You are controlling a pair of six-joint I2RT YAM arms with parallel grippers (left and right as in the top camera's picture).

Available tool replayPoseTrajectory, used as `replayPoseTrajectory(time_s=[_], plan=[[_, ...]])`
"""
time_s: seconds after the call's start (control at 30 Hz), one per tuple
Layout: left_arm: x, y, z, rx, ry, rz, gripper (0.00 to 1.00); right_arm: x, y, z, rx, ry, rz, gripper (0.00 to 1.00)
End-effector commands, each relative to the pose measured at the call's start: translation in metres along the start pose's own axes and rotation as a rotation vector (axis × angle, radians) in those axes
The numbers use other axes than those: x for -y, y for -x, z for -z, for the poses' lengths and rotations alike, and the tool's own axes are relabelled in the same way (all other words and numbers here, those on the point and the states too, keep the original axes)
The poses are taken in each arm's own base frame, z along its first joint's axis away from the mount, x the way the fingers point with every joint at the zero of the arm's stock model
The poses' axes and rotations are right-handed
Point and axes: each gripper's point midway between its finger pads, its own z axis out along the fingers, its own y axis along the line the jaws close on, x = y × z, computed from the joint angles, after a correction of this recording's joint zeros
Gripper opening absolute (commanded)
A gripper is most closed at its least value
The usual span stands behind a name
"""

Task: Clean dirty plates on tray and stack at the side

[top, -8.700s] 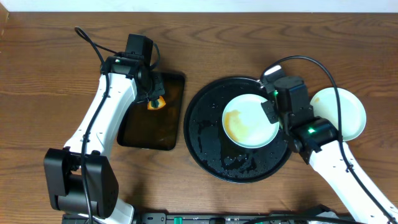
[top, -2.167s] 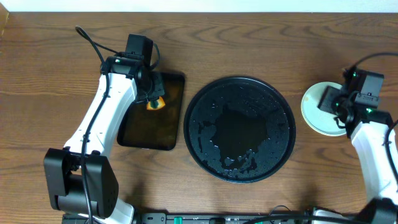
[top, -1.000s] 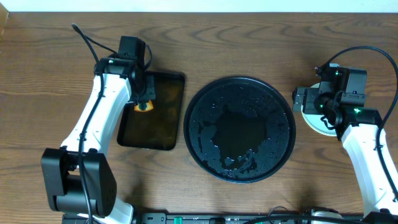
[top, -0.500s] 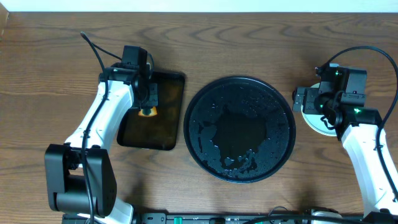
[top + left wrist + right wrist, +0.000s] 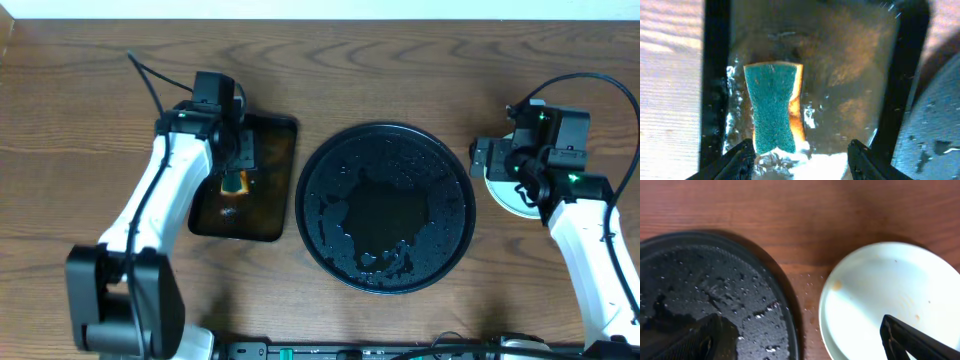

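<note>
**Round tray holds no plate; the stack sits at its 3 o'clock, under the right arm**

Overhead: the tray [image 5: 392, 150] is wet and carries no plate. The plates [image 5: 506, 198] rest on the bare wood just beside its rim at 3 o'clock, mostly hidden by the right gripper [image 5: 496, 165]. The left gripper [image 5: 238, 165] hangs over the rectangular tray [image 5: 272, 212], well apart at 9 o'clock, above the sponge [image 5: 234, 184].

Left wrist: the sponge [image 5: 772, 107] lies flat in shallow water, its long axis running 12 to 6. The left gripper [image 5: 802, 155] is partly open and holds nothing.

Right wrist: a pale plate [image 5: 880, 305] with faint brown specks lies at 3 o'clock of the tray's rim [image 5: 785, 300]. The right gripper [image 5: 810, 340] is spread wide and empty above it. How many plates lie beneath cannot be told from here.

The right arm is much the nearer to the stack. The stacking looks all but finished.
</note>
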Motion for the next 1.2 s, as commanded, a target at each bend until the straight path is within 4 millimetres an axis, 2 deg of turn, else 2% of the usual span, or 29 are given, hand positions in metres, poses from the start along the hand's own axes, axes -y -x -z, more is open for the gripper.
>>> replayPoseTrajectory(time_s=[0.0, 0.13, 0.23, 0.3, 0.33, 0.47, 0.57, 0.7, 0.87, 1.0, 1.17], plan=[[0.006, 0.031, 0.042, 0.157, -0.029, -0.006, 0.61, -0.025, 0.013, 0.0, 0.045, 0.077, 0.051, 0.99], [0.007, 0.044, 0.058, 0.237, -0.036, -0.004, 0.61, -0.049, 0.033, 0.002, 0.134, 0.117, 0.118, 0.99], [0.002, 0.037, 0.058, 0.212, -0.011, 0.0, 0.67, -0.055, 0.041, 0.003, 0.17, 0.111, 0.148, 0.99], [-0.002, 0.021, 0.055, 0.145, -0.002, 0.014, 0.69, -0.053, 0.029, 0.001, 0.122, 0.108, 0.143, 0.99], [-0.005, 0.011, 0.054, 0.105, 0.005, 0.04, 0.74, -0.052, 0.02, 0.0, 0.083, 0.106, 0.139, 0.99], [-0.02, -0.027, 0.058, -0.04, 0.033, 0.153, 0.76, -0.042, -0.018, 0.002, -0.075, 0.065, 0.078, 0.99], [-0.023, -0.038, 0.071, -0.049, 0.033, 0.158, 0.76, -0.039, -0.03, 0.01, -0.115, 0.049, 0.06, 0.99], [-0.023, -0.044, 0.099, 0.05, 0.018, 0.156, 0.77, -0.037, -0.031, 0.035, -0.093, 0.035, 0.063, 0.99], [-0.021, -0.055, 0.138, 0.274, -0.024, 0.135, 0.77, -0.039, -0.021, 0.08, 0.067, 0.037, 0.085, 0.99], [-0.021, -0.072, 0.164, 0.479, -0.062, 0.123, 0.78, -0.037, -0.021, 0.114, 0.194, 0.023, 0.088, 0.99], [-0.025, -0.097, 0.188, 0.633, -0.076, 0.123, 0.78, -0.033, -0.022, 0.14, 0.287, -0.001, 0.088, 0.99]])
